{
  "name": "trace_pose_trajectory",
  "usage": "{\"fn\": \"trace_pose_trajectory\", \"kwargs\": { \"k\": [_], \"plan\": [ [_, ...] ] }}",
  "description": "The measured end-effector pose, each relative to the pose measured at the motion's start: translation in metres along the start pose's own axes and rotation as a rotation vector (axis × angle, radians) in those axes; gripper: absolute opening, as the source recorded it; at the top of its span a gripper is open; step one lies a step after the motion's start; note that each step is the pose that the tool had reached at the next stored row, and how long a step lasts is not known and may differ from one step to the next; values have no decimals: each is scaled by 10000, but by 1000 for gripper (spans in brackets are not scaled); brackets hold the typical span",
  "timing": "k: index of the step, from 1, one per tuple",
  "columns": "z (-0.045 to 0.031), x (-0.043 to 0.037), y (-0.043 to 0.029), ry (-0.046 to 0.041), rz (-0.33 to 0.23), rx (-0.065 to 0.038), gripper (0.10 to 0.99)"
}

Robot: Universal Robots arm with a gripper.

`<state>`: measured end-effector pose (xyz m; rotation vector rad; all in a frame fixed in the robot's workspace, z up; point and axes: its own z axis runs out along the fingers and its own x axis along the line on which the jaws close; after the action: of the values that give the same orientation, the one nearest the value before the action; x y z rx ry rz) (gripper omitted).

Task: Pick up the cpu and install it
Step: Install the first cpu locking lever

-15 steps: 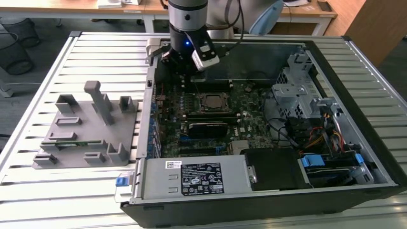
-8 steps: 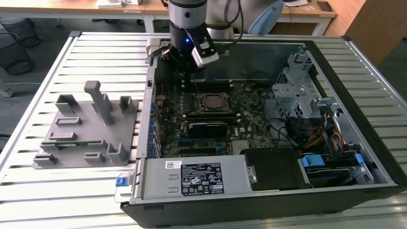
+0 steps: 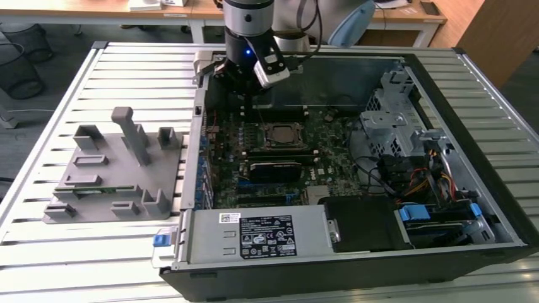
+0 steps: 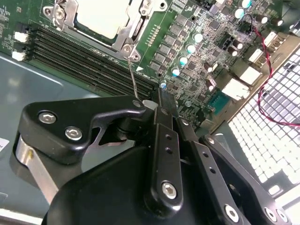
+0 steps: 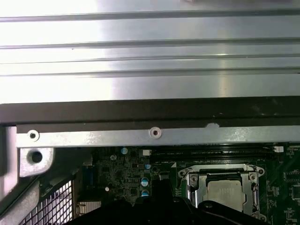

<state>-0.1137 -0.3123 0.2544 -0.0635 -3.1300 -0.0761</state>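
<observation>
Second wrist view: the cpu (image 4: pixel 101 16) sits in its socket beyond the fingers (image 4: pixel 161 105), pressed together on nothing

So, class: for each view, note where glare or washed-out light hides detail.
In the first wrist view, the ribbed table is blown out to near white. In the second wrist view, the cpu top glares pale and the perforated case wall glows white. In the exterior view, lighting is even, with mild sheen on the table slats.
</observation>
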Motion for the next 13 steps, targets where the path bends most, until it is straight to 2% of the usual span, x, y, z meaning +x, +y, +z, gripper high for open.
{"fn": "trace_pose_trajectory", "kwargs": {
  "k": [7, 9, 10, 13],
  "plan": [
    [0, -45, 9, -1, -1, -4, 106],
    [0, -82, 11, 0, 0, -6, 106],
    [0, -141, 13, 1, -1, -8, 106],
    [-1, -203, 15, 5, 0, -17, 106]
  ]
}}
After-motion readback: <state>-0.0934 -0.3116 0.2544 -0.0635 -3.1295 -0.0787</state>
